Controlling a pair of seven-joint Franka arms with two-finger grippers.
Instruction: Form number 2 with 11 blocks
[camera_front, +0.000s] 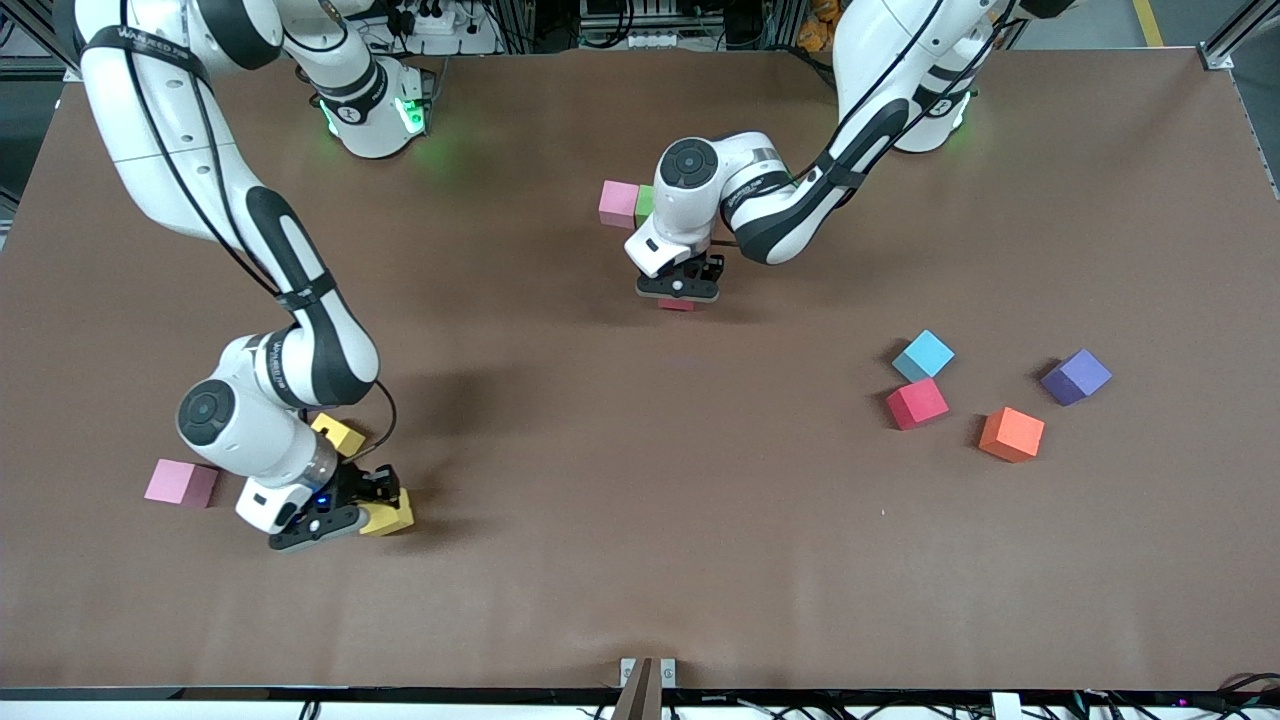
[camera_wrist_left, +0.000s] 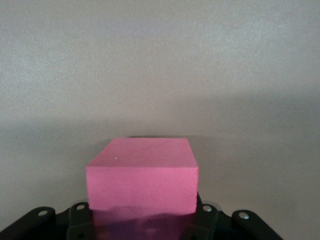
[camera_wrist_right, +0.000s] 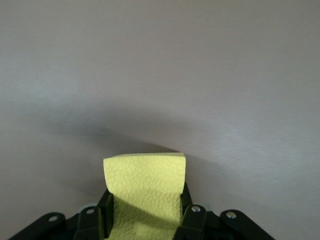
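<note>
So the right gripper (camera_front: 335, 512) is clamped on a yellow cube (camera_wrist_right: 145, 187) at the right arm's end of the table, with another yellow (camera_front: 338, 434) and a pink (camera_front: 181, 483) close by. The left gripper (camera_front: 678, 290) pinches a pink cube (camera_wrist_left: 142, 180) mid-table, just nearer the camera than the pink-green pair (camera_front: 627, 203). I'd guess the 2 grows from that pair, so the left arm's way closer.
</note>
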